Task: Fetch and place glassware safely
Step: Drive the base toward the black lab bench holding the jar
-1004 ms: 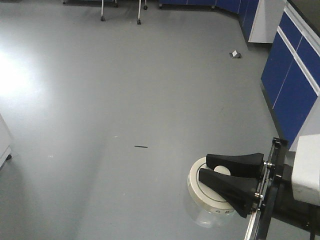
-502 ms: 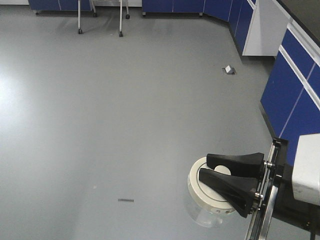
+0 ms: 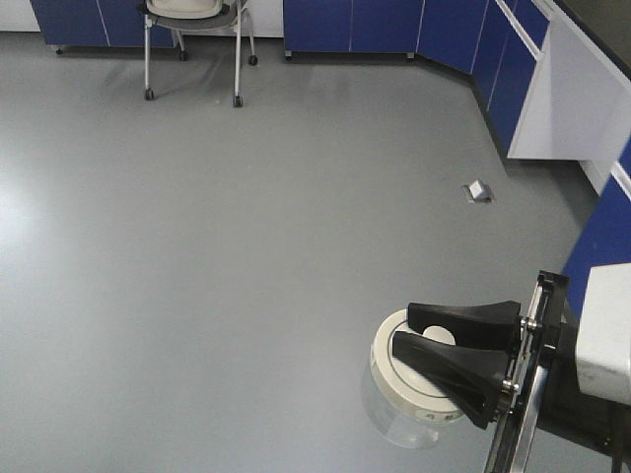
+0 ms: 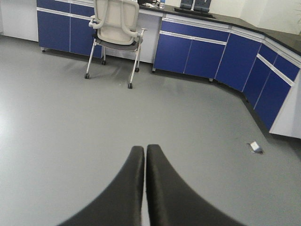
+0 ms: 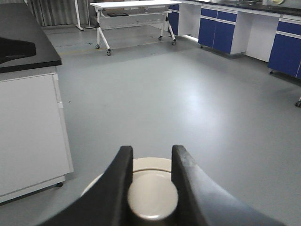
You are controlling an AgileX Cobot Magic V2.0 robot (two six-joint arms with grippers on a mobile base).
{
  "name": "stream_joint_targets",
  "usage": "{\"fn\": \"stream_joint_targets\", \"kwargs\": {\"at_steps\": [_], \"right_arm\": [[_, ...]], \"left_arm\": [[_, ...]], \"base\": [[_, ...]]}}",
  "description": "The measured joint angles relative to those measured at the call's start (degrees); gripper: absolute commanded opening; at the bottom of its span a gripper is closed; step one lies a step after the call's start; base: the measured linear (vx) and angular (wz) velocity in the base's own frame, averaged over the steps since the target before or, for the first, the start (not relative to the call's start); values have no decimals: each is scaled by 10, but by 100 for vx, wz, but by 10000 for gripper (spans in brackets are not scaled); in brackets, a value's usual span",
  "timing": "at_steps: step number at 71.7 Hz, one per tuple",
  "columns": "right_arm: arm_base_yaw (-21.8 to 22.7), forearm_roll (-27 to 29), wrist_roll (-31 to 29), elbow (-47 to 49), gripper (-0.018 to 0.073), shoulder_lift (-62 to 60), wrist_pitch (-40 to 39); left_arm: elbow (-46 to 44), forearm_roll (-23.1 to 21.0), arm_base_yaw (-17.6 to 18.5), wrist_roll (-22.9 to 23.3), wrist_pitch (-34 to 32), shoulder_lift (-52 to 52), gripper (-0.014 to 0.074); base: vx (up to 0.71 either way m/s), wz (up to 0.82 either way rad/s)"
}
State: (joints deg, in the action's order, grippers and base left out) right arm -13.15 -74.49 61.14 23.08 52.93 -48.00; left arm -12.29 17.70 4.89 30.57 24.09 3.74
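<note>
Jar (image 3: 396,426): clear glass
Lid (image 3: 390,357): off-white with thin grey ring
Fingers (image 3: 446,371): black
Floor (image 3: 246,246): plain grey
Cabinets (image 4: 188,49): deep blue
Chair (image 4: 115,16): cream back, grey seat
Worktop (image 5: 19,42): black, white base beneath
Table (image 5: 131,4): white

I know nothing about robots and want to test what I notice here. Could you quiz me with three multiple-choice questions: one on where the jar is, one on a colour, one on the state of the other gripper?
1. Where is the jar?
A) on a shelf
B) in the right gripper
C) on a tray

2. What colour are the cabinets?
A) red
B) green
C) blue

3. How is the left gripper?
A) wide open
B) shut on nothing
C) shut on a cup

Answers:
1 B: its black fingers pinch the knob on the lid.
2 C: every door front is deep blue.
3 B: its two sides touch with nothing between them.
</note>
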Motion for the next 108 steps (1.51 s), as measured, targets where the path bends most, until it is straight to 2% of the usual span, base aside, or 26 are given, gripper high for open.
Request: {"fn": "stream_joint_targets", "kwargs": {"at_steps": [108], "right_arm": [[0, -1, 0, 0, -1, 0, 0]], "left_arm": [[0, 0, 0, 0, 0, 0, -7]], "base": [[69, 0]]}}
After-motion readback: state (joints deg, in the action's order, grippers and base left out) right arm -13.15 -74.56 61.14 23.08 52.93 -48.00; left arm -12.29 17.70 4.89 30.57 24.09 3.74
